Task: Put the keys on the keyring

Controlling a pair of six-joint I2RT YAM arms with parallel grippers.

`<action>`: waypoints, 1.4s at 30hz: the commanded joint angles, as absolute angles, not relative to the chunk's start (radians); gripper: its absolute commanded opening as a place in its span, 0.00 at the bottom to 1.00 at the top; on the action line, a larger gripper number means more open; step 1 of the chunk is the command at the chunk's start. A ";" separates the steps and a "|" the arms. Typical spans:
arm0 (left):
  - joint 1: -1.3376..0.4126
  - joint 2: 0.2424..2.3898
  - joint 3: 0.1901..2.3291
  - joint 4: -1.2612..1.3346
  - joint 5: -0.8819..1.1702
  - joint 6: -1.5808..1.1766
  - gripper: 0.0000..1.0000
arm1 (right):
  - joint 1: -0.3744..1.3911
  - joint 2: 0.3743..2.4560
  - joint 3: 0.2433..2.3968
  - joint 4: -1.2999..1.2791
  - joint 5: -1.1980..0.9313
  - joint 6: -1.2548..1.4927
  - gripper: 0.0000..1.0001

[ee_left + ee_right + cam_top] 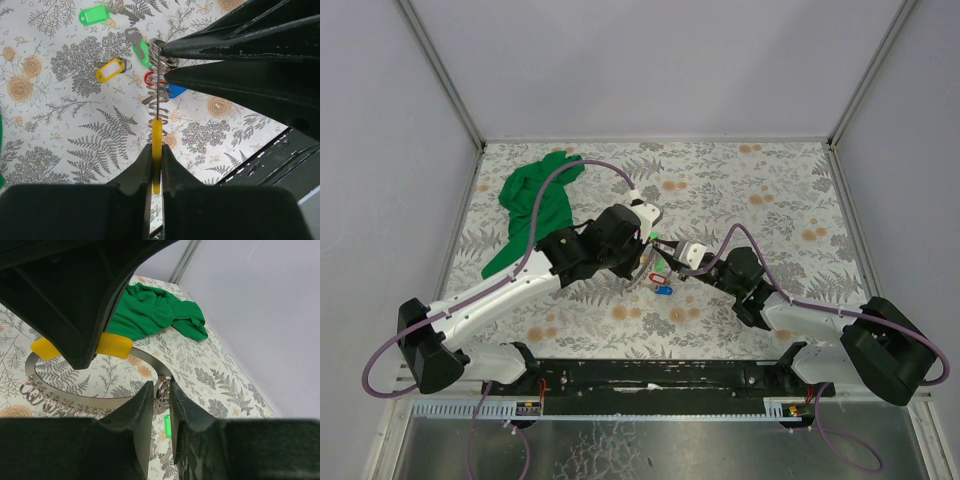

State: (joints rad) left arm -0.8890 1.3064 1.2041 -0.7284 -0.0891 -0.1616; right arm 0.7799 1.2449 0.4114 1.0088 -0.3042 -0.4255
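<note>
The keyring (157, 107) is held up off the table (75, 160) and is seen edge-on from the left wrist as one thin line. The left gripper (156, 150) is clamped hard on the ring's yellow tab (114, 345). At the far end of that line, directly opposite the tab, the right gripper (161, 390) is drawn in to a narrow gap around a small coiled ring (163, 386) hanging on the keyring. Whether that coil is truly pinched cannot be told.

The keys are seen loose on the table below. A yellow-tagged key (111, 69) and a green-tagged key (95, 14) lie off to one side of the ring's line. A red tag (149, 78) and a blue tag (176, 91) are partly hidden behind it.

The ring's axis is stretched straight between the two grippers, so the keys are judged to lie beneath and beside it, nearer the right gripper's end. With the tab pinned by the left, any fetching is judged to fall to the right.
</note>
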 commanded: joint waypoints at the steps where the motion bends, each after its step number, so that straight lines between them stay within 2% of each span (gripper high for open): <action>1: -0.884 1.309 1.230 -0.712 -0.071 -0.175 0.00 | 0.786 1.257 0.459 1.092 -0.284 -0.420 0.26; 7: -0.884 1.299 1.225 -0.713 -0.071 -0.173 0.00 | 0.786 1.260 0.465 1.072 -0.249 -0.439 0.23; 16: -0.884 1.300 1.207 -0.699 -0.077 -0.171 0.00 | 0.786 1.231 0.474 0.993 -0.262 -0.450 0.00; 21: -0.870 1.291 1.175 -0.673 -0.053 -0.184 0.00 | 0.785 1.182 0.462 0.920 -0.288 -0.444 0.00; 30: -0.731 1.218 1.023 -0.552 0.154 -0.225 0.00 | 0.785 1.097 0.470 0.713 -0.367 -0.439 0.00; 35: -0.679 1.181 0.923 -0.473 0.262 -0.259 0.08 | 0.785 1.081 0.481 0.656 -0.435 -0.439 0.00; 42: -0.642 1.118 0.803 -0.369 0.276 -0.315 0.23 | 0.785 1.088 0.507 0.629 -0.513 -0.414 0.00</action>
